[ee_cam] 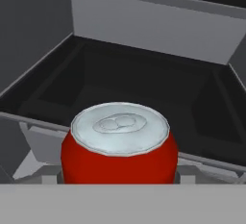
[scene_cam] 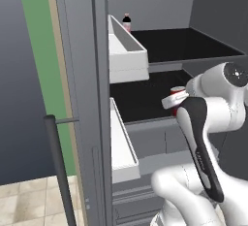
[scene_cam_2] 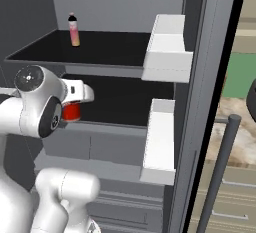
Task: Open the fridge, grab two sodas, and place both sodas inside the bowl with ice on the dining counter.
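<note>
The fridge [scene_cam: 82, 74] stands open with black shelves inside. A short red can [ee_cam: 120, 143] with a silver top stands upright at the front edge of the lower shelf [scene_cam: 178, 92] [scene_cam_2: 71, 112]. My gripper [ee_cam: 120, 177] [scene_cam: 175, 98] [scene_cam_2: 75, 101] reaches into that shelf and sits around the can, which lies right up against the hand with the fingertips hidden at its sides. A slim pink bottle [scene_cam: 127, 23] [scene_cam_2: 74, 30] with a black cap stands at the back of the upper shelf. The bowl is out of view.
White door bins [scene_cam: 127, 50] [scene_cam_2: 167, 47] hang on both open doors beside the shelves. Long dark bar handles [scene_cam: 58, 167] [scene_cam_2: 220, 172] stick out at the door edges. A strip of marbled counter [scene_cam_2: 243, 139] shows past the right door.
</note>
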### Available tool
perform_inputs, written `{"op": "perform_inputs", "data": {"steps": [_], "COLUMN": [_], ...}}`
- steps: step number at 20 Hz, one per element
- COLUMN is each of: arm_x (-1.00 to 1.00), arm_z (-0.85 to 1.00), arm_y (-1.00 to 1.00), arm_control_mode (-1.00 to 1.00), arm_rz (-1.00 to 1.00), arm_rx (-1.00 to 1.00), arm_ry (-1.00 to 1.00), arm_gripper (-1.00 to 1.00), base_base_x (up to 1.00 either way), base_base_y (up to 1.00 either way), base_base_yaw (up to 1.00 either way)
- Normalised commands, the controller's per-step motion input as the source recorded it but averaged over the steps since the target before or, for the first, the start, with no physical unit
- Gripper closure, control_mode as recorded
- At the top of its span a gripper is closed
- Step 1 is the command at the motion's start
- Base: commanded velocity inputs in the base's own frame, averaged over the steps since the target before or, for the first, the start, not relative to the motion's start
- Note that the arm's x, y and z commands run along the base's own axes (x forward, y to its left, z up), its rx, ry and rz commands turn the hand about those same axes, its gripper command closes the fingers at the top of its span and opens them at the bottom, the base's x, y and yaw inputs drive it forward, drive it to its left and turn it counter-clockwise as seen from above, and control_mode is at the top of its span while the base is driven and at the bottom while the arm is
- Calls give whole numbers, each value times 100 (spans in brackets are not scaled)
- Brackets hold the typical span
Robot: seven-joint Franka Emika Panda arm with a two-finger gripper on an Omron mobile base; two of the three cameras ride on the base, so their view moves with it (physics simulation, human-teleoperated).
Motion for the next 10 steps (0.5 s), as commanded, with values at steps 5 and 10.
{"op": "perform_inputs", "data": {"steps": [5,10], "arm_x": [-72,-79], "arm_z": [14,-2], "arm_y": [0,0], "arm_control_mode": [-100,-100], "arm_rz": [-5,-7], "arm_rx": [-2,-4], "arm_ry": [0,0], "arm_gripper": [100,100], "base_base_x": [0,0], "base_base_y": [0,0], "base_base_yaw": [0,0]}}
